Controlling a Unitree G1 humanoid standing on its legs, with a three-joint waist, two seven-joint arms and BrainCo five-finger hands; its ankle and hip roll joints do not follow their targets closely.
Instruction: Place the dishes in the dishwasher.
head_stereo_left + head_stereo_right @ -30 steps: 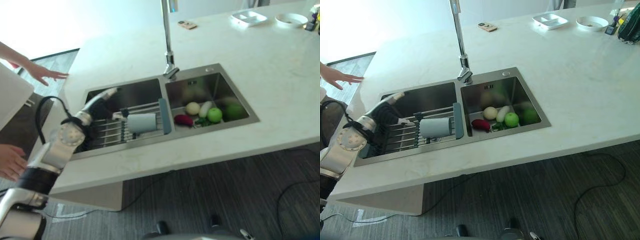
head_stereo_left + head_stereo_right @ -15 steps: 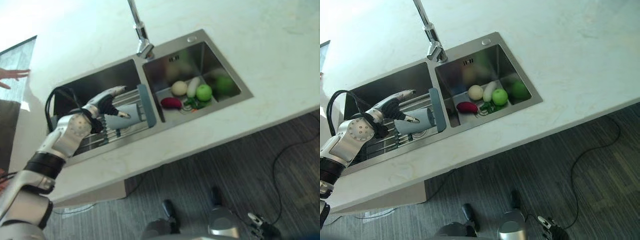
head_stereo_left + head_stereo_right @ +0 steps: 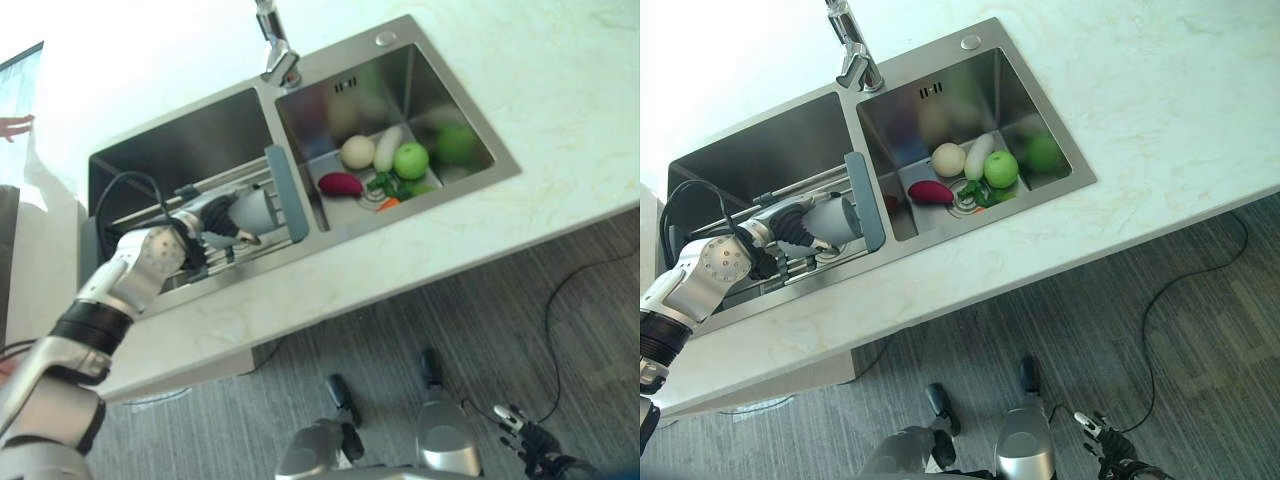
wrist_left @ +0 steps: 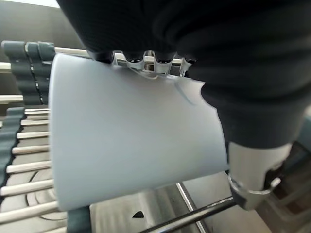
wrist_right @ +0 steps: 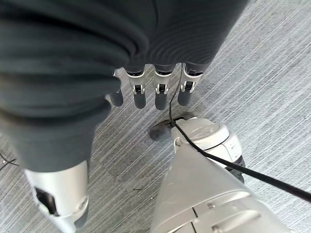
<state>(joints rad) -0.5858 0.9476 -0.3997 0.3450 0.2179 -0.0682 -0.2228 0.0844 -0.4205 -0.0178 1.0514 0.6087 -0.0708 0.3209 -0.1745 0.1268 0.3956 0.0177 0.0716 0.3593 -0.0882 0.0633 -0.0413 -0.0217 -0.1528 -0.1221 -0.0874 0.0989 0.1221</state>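
Note:
A pale grey cup (image 3: pixel 252 210) lies on its side on the roll-up rack (image 3: pixel 283 195) over the left sink basin (image 3: pixel 170 150). My left hand (image 3: pixel 212 226) reaches in from the left and is open around the cup. In the left wrist view its fingers (image 4: pixel 146 63) hook over one side of the cup (image 4: pixel 131 141) and the thumb (image 4: pixel 252 170) stands open by the opposite side. My right hand (image 3: pixel 530 445) hangs low over the floor, its fingers (image 5: pixel 160 92) relaxed and holding nothing.
The right basin (image 3: pixel 450 100) holds a green apple (image 3: pixel 410 160), a purple vegetable (image 3: pixel 340 184), a pale round one and a white radish. The faucet (image 3: pixel 275 50) stands between the basins. A person's hand (image 3: pixel 15 125) shows at the far left. Pale countertop (image 3: pixel 560 90) surrounds the sink.
The camera has tipped further down. My left hand has dropped from above the cup onto it and its fingers have stayed open.

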